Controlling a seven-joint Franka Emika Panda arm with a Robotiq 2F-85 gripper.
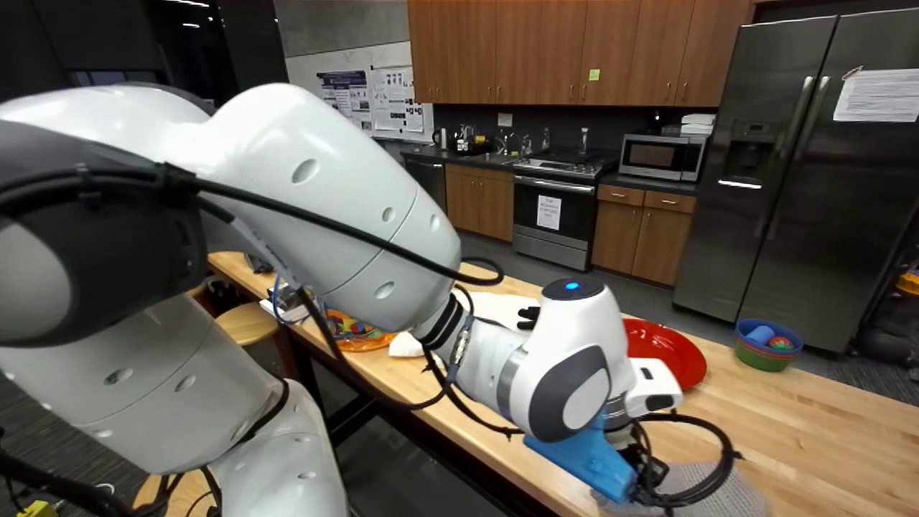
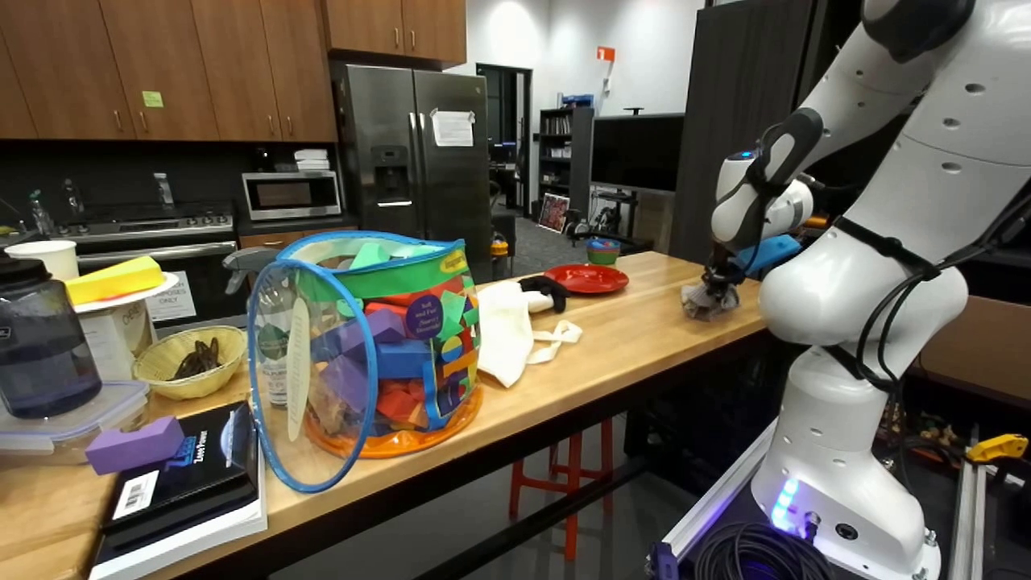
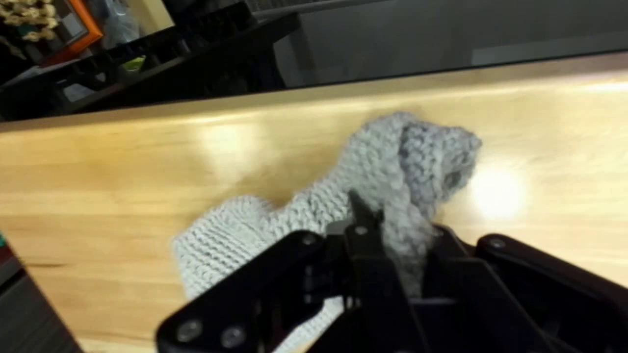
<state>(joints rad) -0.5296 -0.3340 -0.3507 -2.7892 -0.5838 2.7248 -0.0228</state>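
Note:
A grey knitted cloth (image 3: 225,240) lies bunched on the wooden table near its edge. My gripper (image 3: 398,228) is shut on a raised fold of the cloth, with the fold pinched between its black fingers. The rest of the cloth spreads on the table to the left and beyond the fingers in the wrist view. In both exterior views the gripper (image 1: 650,474) (image 2: 719,274) points down at the cloth (image 1: 721,495) (image 2: 707,302). The arm and cables hide part of the fingers there.
A red plate (image 2: 586,279) and stacked coloured bowls (image 1: 767,348) stand farther along the wooden table (image 2: 636,342). A white cloth (image 2: 503,330) with a black item lies nearby. A clear bag of coloured blocks (image 2: 403,354), a basket (image 2: 193,362) and books (image 2: 185,483) stand at the other end.

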